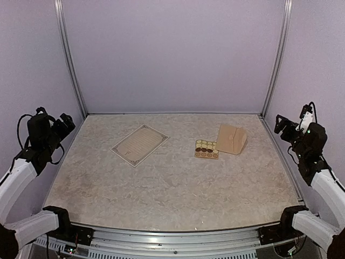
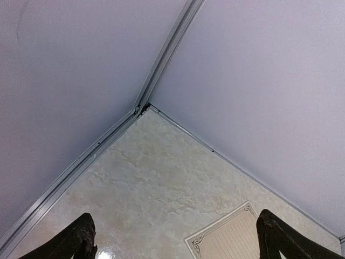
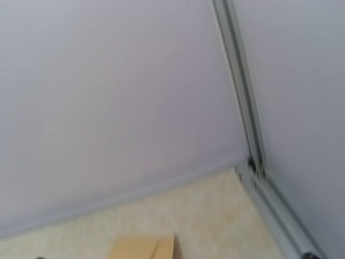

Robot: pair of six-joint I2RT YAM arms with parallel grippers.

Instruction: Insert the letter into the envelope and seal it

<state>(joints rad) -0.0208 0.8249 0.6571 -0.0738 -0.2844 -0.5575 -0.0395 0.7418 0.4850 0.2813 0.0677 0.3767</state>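
Both arms raised at the desk's (image 1: 161, 194) side edges; left jaws and right jaws spread wide, nothing held. Letter (image 1: 139, 144) lies flat left of centre, ruled face up, skewed. Envelope (image 1: 232, 139) right of centre, sticker card (image 1: 207, 149) just beside it. First step, probably: left arm lifts the letter. Thin sheet (no edge stands proud), so likely press one corner and drag to buckle it before pinching
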